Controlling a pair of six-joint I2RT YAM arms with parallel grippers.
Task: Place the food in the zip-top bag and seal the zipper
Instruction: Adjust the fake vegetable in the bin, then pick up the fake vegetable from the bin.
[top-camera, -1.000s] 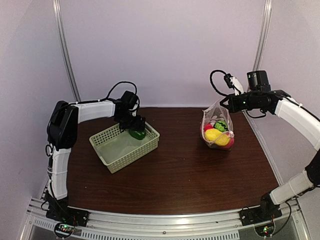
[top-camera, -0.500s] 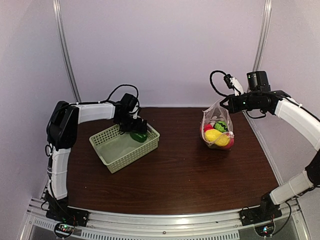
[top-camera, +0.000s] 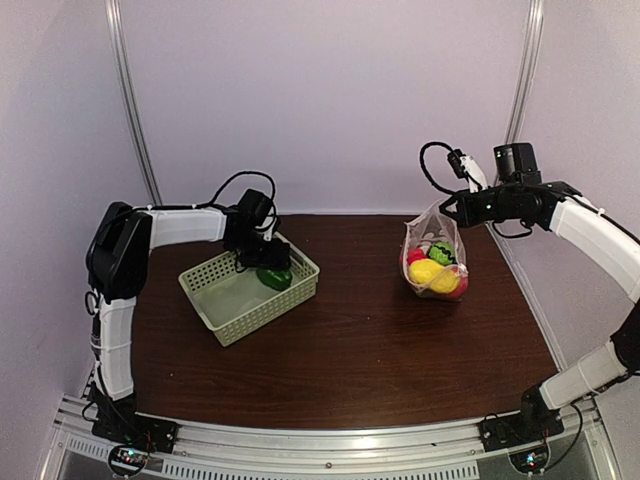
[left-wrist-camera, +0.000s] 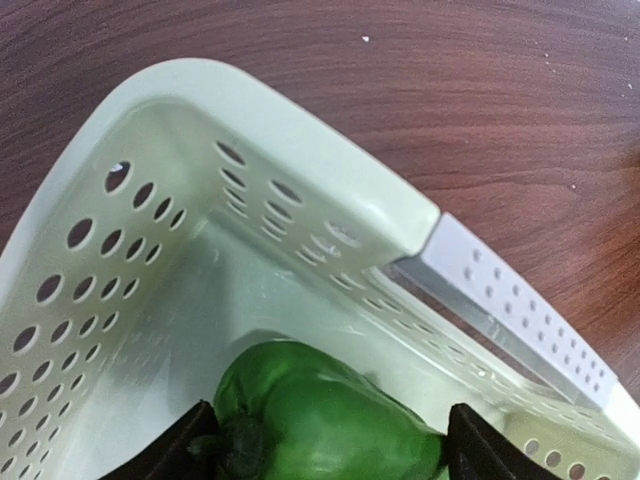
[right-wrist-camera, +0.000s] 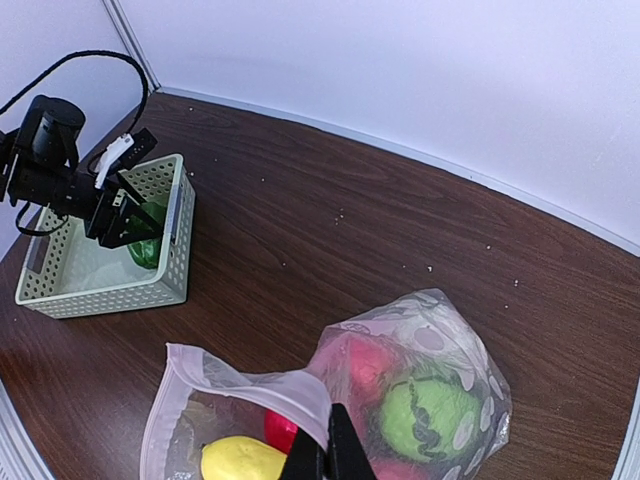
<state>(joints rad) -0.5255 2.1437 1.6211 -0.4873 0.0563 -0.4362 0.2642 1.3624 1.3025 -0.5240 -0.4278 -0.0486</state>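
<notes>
Now that the green pepper (left-wrist-camera: 320, 405) lies between the jaws of the left claw (left-wrist-camera: 326, 440), which has sunk lower into the basket (left-wrist-camera: 300, 140) and begun to narrow, a pick seems under way. Whether the jaws pinch yet I cannot tell. Across the bench (top-camera: 360, 340) the zip-top bag (right-wrist-camera: 440, 330) hangs by its mouth edge from the closed right claw (right-wrist-camera: 325, 447), unsealed. Counted — one pepper, one basket, one bag; inside it one yellow piece (right-wrist-camera: 245, 462), one green piece (right-wrist-camera: 430, 415), two red fruits (right-wrist-camera: 350, 370) showing.
</notes>
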